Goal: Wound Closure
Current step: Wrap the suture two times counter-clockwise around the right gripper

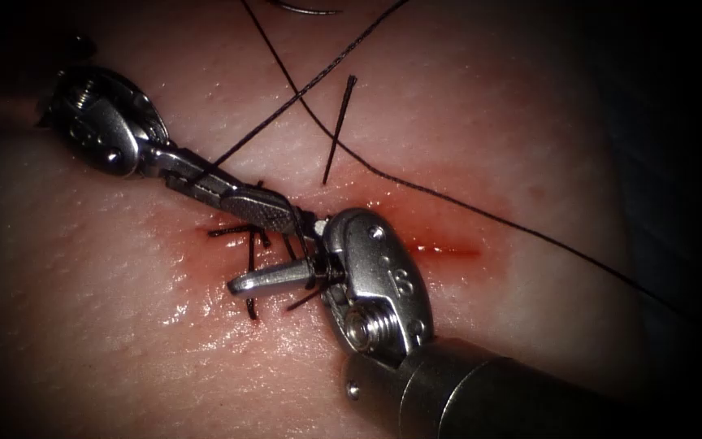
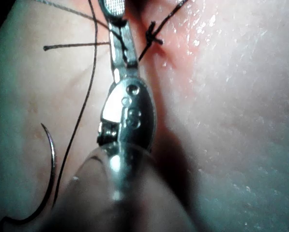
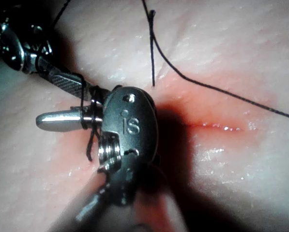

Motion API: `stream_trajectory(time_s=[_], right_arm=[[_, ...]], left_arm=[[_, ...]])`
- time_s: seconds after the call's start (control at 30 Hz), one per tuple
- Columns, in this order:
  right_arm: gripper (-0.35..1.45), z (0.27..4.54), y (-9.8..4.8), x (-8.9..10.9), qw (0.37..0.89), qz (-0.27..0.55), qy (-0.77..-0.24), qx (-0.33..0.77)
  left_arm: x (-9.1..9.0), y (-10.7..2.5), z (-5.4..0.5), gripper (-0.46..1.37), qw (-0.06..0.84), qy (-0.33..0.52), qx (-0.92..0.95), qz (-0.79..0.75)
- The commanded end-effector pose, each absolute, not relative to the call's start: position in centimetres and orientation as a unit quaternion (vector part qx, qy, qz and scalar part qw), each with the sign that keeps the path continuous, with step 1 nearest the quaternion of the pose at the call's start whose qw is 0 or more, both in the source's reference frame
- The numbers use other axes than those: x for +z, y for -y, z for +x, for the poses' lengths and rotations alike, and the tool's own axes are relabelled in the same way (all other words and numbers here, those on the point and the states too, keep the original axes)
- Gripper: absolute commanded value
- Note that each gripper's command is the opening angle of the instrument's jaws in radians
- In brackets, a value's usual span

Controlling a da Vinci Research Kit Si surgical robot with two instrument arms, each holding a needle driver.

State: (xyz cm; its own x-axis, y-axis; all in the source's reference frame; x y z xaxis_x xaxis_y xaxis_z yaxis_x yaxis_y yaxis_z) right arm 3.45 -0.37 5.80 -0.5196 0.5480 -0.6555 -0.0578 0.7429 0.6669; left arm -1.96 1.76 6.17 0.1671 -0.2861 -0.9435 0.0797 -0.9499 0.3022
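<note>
With your left tool (image 1: 284,218) clamped on the thread (image 1: 465,207), your right tool (image 1: 278,252) gaping with a loop round one jaw, and the needle (image 1: 310,10) lying loose on the tissue (image 1: 530,122), well away from the cut (image 1: 448,250), any tug risked spilling that loop.

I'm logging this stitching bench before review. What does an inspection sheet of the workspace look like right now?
Surface: tissue; the cut shows right of the tools, with red fluid around it.
Job's things: needle lies on the tissue, not in it, held by neither tool; thread trails across the tissue; a stitch with short ends sits at the cut's left part.
Clutter: nothing seen.
Grippers: left tool, thread runs off from it, hold unclear; right tool, thread looped round it, hold unclear.
Cables: nothing seen.
Surroundings: dark, nothing seen.
</note>
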Motion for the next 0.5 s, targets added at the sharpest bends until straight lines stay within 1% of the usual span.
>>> stream_trajectory(time_s=[0.03,0.2,0.23,0.3,0.33,0.37,0.4,0.5], right_arm=[[0.79,3.46,0.36,5.81,0.463,0.148,-0.809,0.330],[0.75,3.40,0.30,5.87,0.464,0.141,-0.810,0.331],[0.75,3.38,0.29,5.89,0.464,0.142,-0.809,0.331],[0.75,3.35,0.27,5.91,0.464,0.141,-0.809,0.332],[0.75,3.31,0.25,5.93,0.465,0.138,-0.809,0.332],[0.75,3.29,0.24,5.95,0.465,0.138,-0.808,0.333],[0.74,3.27,0.23,5.96,0.466,0.136,-0.809,0.332],[0.74,3.23,0.21,5.98,0.466,0.136,-0.808,0.333]], left_arm=[[6.15,-1.74,-1.99,-0.35,0.143,0.073,-0.644,0.748],[6.08,-1.69,-2.05,-0.35,0.147,0.090,-0.648,0.742],[6.06,-1.68,-2.05,-0.31,0.147,0.091,-0.649,0.741],[6.03,-1.66,-2.05,-0.18,0.146,0.092,-0.650,0.740],[6.01,-1.65,-2.04,-0.17,0.145,0.092,-0.650,0.741],[5.99,-1.63,-2.03,-0.19,0.143,0.093,-0.649,0.741],[5.98,-1.62,-2.02,-0.25,0.144,0.093,-0.649,0.741],[5.96,-1.59,-2.01,-0.19,0.143,0.094,-0.651,0.740]])
